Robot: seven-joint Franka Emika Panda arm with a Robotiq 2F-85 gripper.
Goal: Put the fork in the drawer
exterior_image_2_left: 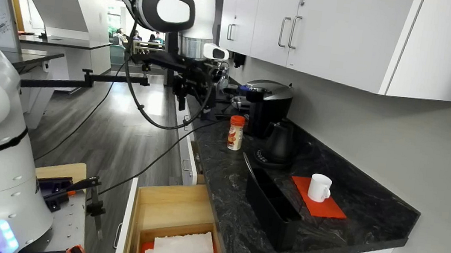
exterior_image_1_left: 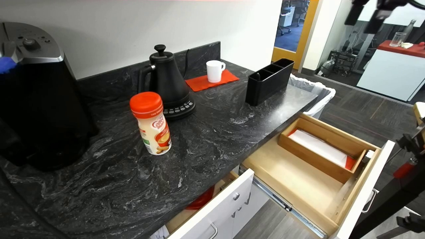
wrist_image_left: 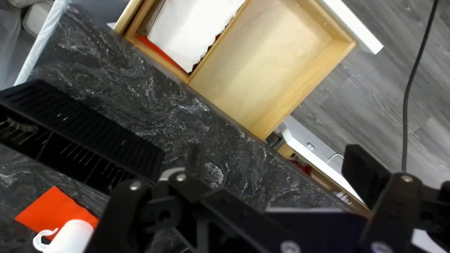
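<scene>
A thin metal utensil, probably the fork, leans in the black holder; only its upper part (exterior_image_2_left: 249, 167) sticks out in an exterior view, so its kind cannot be told. The holder (exterior_image_2_left: 266, 211) has compartments and also shows in an exterior view (exterior_image_1_left: 269, 84) and the wrist view (wrist_image_left: 81, 130). The light-wood drawer (exterior_image_1_left: 295, 169) is pulled open, also seen in an exterior view (exterior_image_2_left: 174, 210) and the wrist view (wrist_image_left: 256, 59). Its walled section holds white and red paper. My gripper (wrist_image_left: 279, 165) is open and empty, high above the counter, also in both exterior views (exterior_image_1_left: 364, 20) (exterior_image_2_left: 194, 97).
A white mug (exterior_image_1_left: 214, 71) stands on a red napkin (exterior_image_1_left: 199, 84). A black kettle (exterior_image_1_left: 169, 79), a creamer bottle (exterior_image_1_left: 151, 124) and a coffee machine (exterior_image_1_left: 40, 99) stand along the counter. Another drawer (exterior_image_1_left: 215, 209) is partly open. A lined bin (exterior_image_1_left: 315, 88) is past the counter end.
</scene>
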